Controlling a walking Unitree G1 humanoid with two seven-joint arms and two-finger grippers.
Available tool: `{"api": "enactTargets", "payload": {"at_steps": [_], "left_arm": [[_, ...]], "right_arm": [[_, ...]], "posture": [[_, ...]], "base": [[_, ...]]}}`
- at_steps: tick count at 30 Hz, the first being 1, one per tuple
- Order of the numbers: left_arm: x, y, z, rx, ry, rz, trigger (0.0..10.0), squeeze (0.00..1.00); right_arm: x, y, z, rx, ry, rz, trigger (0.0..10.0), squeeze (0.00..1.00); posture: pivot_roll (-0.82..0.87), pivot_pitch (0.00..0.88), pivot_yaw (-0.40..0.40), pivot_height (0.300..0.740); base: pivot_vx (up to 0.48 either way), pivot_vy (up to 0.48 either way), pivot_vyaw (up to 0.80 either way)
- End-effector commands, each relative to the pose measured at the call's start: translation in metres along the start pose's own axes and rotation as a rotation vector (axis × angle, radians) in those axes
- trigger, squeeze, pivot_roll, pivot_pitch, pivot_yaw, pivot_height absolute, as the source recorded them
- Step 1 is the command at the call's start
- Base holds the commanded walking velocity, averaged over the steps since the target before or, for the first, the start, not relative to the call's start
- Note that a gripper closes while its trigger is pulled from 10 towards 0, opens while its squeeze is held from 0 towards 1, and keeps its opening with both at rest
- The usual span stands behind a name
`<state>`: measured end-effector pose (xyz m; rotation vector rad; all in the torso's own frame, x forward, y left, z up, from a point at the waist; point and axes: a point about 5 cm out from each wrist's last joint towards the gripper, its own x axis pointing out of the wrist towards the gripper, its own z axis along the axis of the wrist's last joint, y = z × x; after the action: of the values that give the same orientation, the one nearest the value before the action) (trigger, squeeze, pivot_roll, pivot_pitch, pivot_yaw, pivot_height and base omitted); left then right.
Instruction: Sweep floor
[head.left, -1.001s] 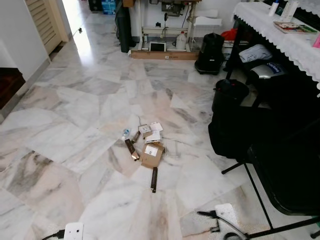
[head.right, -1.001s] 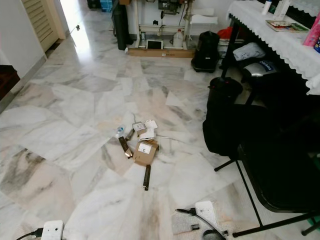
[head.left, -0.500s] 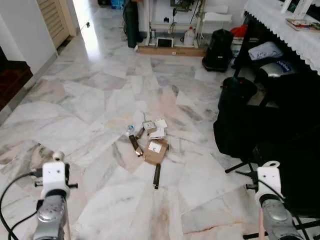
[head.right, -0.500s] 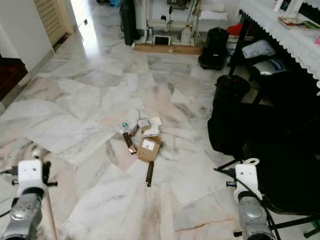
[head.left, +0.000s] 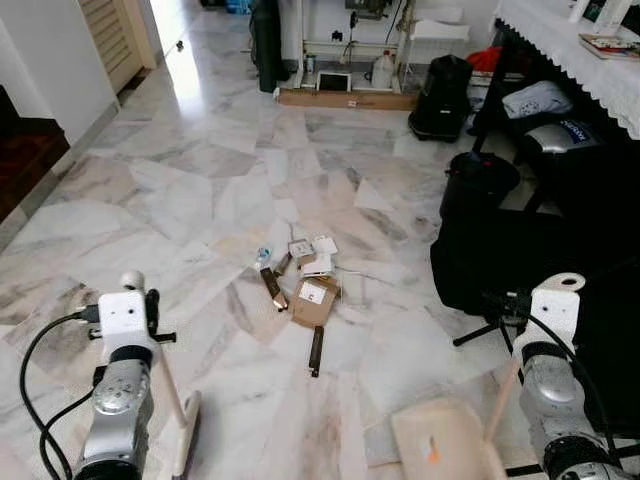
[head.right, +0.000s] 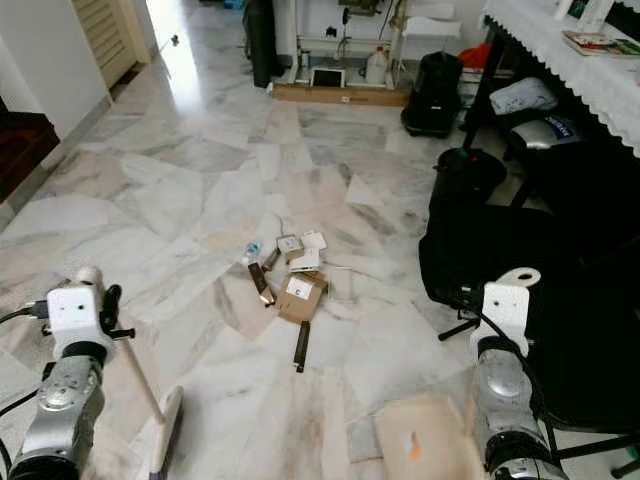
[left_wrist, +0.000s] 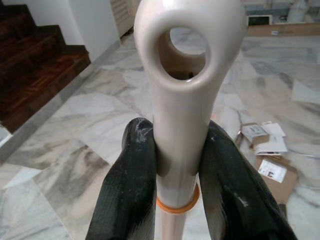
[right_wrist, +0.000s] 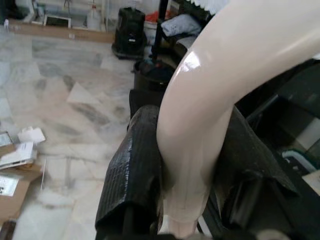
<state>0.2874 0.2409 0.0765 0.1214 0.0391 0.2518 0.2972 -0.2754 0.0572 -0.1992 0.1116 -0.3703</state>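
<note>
Low down, both arms raised — left end effector (left_wrist: 176, 175) clamped on broom handle (left_wrist: 179, 90), right end effector (right_wrist: 192, 170) seemingly on dustpan handle (right_wrist: 210, 100).

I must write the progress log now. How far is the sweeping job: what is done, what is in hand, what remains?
Done: both tools are picked up. The left gripper is shut on the broom handle, its head low at the floor; the right gripper is shut on the dustpan handle, the dustpan low. Left: the litter pile on the marble floor lies unswept ahead.
</note>
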Motion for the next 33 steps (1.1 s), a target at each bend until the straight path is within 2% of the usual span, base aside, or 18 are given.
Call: {"api": "enactTargets", "payload": {"at_steps": [1,5,7,15,19,20,23,26,30,33], "left_arm": [[0.000,-0.004,0.005,-0.007,-0.013,-0.008,10.0,0.00],[0.004,-0.012,0.010,-0.017,-0.023,-0.023,10.0,0.00],[0.006,-0.015,0.013,-0.022,-0.031,-0.030,10.0,0.00],[0.007,-0.019,0.019,-0.045,-0.047,-0.045,10.0,0.00],[0.006,-0.024,0.019,-0.053,-0.042,-0.056,10.0,0.00],[0.006,-0.028,0.017,-0.059,-0.033,-0.072,10.0,0.00],[0.006,-0.034,0.018,-0.067,-0.039,-0.086,10.0,0.00],[0.009,-0.038,0.025,-0.086,-0.068,-0.080,10.0,0.00],[0.010,-0.043,0.042,-0.080,-0.158,-0.109,10.0,0.00],[0.010,-0.044,0.044,-0.086,-0.165,-0.113,10.0,0.00]], "right_arm": [[0.001,0.004,0.002,0.035,-0.004,0.003,10.0,0.00],[-0.005,0.014,-0.008,0.144,0.050,-0.004,10.0,0.00],[-0.009,0.020,-0.016,0.167,0.086,-0.001,10.0,0.00],[-0.016,0.025,-0.024,0.184,0.105,0.002,10.0,0.00],[-0.018,0.027,-0.026,0.157,0.119,0.013,10.0,0.00],[-0.014,0.033,-0.016,0.175,0.062,0.030,10.0,0.00],[-0.010,0.035,-0.005,0.197,0.009,0.039,10.0,0.00],[-0.007,0.035,-0.001,0.200,-0.001,0.037,10.0,0.00],[-0.002,0.033,0.009,0.218,-0.036,0.005,10.0,0.00],[0.001,0.032,0.017,0.218,-0.074,0.007,10.0,0.00]], "posture": [[-0.04,0.000,-0.024,0.740],[-0.03,0.000,-0.019,0.740],[-0.03,0.000,-0.018,0.740],[-0.02,0.000,-0.017,0.740],[-0.03,0.000,-0.017,0.740],[-0.05,0.000,-0.002,0.740],[-0.05,0.000,-0.010,0.740],[-0.02,0.000,-0.023,0.740],[-0.03,0.000,-0.022,0.740],[-0.03,0.000,-0.021,0.740]], "base": [[0.000,0.000,0.00],[0.000,0.000,0.00],[0.000,0.000,0.00],[0.000,0.000,0.00],[0.000,0.000,0.00],[0.000,0.000,0.00],[0.000,0.000,0.00],[0.000,0.000,0.00],[0.000,0.000,0.00],[0.000,0.000,0.00]]}}
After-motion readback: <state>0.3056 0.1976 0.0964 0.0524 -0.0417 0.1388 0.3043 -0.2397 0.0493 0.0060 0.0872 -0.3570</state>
